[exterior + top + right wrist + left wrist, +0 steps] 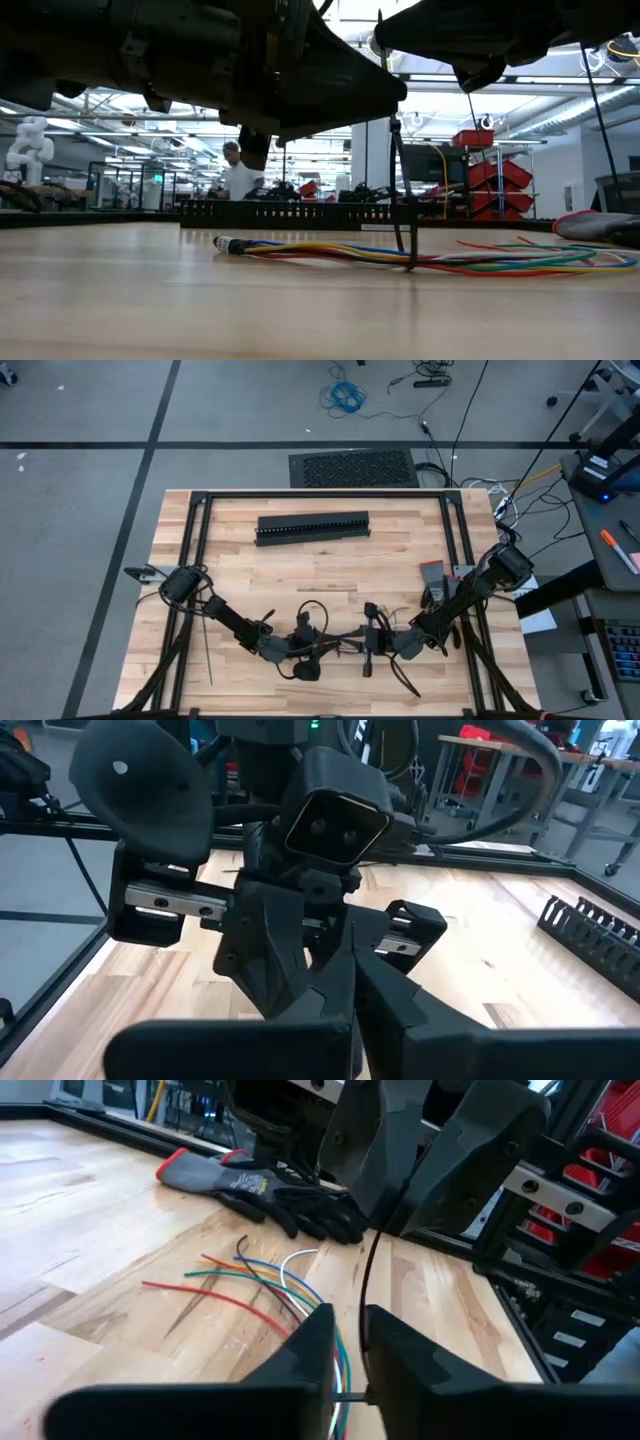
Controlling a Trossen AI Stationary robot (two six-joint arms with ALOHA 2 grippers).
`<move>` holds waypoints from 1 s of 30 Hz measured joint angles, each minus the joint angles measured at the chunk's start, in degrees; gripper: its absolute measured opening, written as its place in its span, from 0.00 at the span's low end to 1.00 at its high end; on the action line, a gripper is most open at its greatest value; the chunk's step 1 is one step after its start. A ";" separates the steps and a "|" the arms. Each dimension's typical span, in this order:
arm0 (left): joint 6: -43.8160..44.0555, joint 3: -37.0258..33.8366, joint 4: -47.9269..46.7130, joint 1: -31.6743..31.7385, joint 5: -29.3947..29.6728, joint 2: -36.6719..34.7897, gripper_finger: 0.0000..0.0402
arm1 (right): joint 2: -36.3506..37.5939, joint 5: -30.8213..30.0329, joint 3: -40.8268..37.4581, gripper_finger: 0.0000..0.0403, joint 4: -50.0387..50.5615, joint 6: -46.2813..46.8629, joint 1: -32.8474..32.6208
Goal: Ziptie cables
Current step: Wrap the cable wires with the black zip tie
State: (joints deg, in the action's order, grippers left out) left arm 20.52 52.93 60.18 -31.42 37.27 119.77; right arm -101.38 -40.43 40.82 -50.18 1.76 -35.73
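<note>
The cables [330, 250] lie flat on the wooden table as a loose bundle of red, yellow, green, blue and white wires, near its front middle [345, 647]. A thin dark ziptie [400, 190] stands up from the bundle and curves up [372, 1260] to my right gripper [352, 995], which is shut on it. My left gripper [350, 1345] comes in level from the table's left. Its fingers stand a narrow gap apart, with the ziptie between them and the wires well below. My right gripper pinches the ziptie's upper stretch [392, 1200] between its two fingers, coming roughly level from the table's right. The strip hangs below the fingers in a slight curve, and its lower end [411, 262] is down at the cables. My left gripper has the ziptie [364, 1342] running along the inner edge of one finger; I cannot tell whether it touches.
A long black slotted duct [313, 527] lies across the far half of the table. A grey, black and red glove [260, 1185] lies at the right. Another thin dark strip [205, 650] lies near the left arm. Black frame rails [200, 520] border the table. A person [238, 175] sits far behind.
</note>
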 joint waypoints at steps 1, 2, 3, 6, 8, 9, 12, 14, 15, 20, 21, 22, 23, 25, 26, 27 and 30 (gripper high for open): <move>0.01 0.00 -0.21 -0.02 -0.01 0.00 0.11 | 0.00 0.02 0.00 0.00 -0.32 -0.26 0.00; 0.00 0.00 -0.53 -0.04 -0.01 0.00 0.08 | 0.00 0.02 0.00 0.00 -0.81 -0.54 0.00; 0.01 0.00 -0.74 -0.04 -0.01 0.00 0.05 | 0.00 0.03 0.00 0.00 -1.29 -0.75 0.00; 0.01 0.00 -0.94 -0.04 -0.01 0.00 0.01 | -0.02 0.05 0.00 0.00 -2.07 -1.45 0.00; 0.01 0.02 -1.01 -0.04 -0.01 0.00 0.02 | -0.02 0.05 0.00 0.00 -2.14 -1.60 0.00; 0.01 0.02 -1.09 -0.04 -0.01 0.00 0.02 | -0.02 0.05 0.00 0.00 -2.14 -1.60 0.00; 0.01 0.09 -2.17 -0.04 -0.01 0.00 0.01 | -0.04 0.07 -0.01 0.00 -2.04 -1.60 0.00; 0.07 0.09 -2.57 -0.04 -0.01 0.00 0.01 | -0.09 0.05 -0.04 0.00 -2.34 -1.83 0.00; 0.08 0.09 -2.62 -0.04 -0.01 0.00 0.01 | -0.11 0.07 -0.05 0.00 -2.85 -2.25 0.00; 0.09 0.11 -3.20 -0.04 -0.01 -0.02 0.00 | -0.11 -0.03 -0.07 0.00 -5.86 -4.45 0.00; 0.12 0.11 -3.80 -0.04 -0.02 -0.02 0.00 | -0.09 -0.06 -0.04 0.00 -6.92 -4.64 0.00; 0.16 0.06 -4.43 -0.04 -0.04 0.01 0.00 | 0.04 -0.14 0.05 0.00 -7.61 -4.81 0.00; 0.16 0.00 -4.79 -0.04 -0.05 0.09 0.00 | 0.11 -0.36 0.07 0.00 -8.23 -5.23 0.00; 0.16 0.00 -4.70 -0.04 -0.05 0.11 0.00 | 0.07 -0.74 0.05 0.00 -8.71 -6.17 0.00; 0.16 0.00 -4.48 -0.04 -0.05 0.11 0.00 | 0.07 -1.16 0.04 0.00 -9.08 -6.64 0.00; 0.16 0.00 -4.42 -0.04 -0.05 0.11 0.00 | 0.07 -1.49 0.04 0.00 -9.59 -7.00 0.00; 0.14 0.00 -4.42 -0.04 -0.05 0.11 0.00 | 0.07 -1.60 0.04 0.00 -9.36 -7.11 0.00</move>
State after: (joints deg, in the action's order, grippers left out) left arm 20.67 52.93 55.77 -31.46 37.21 119.87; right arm -101.32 -42.03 40.86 -59.53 -5.34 -35.73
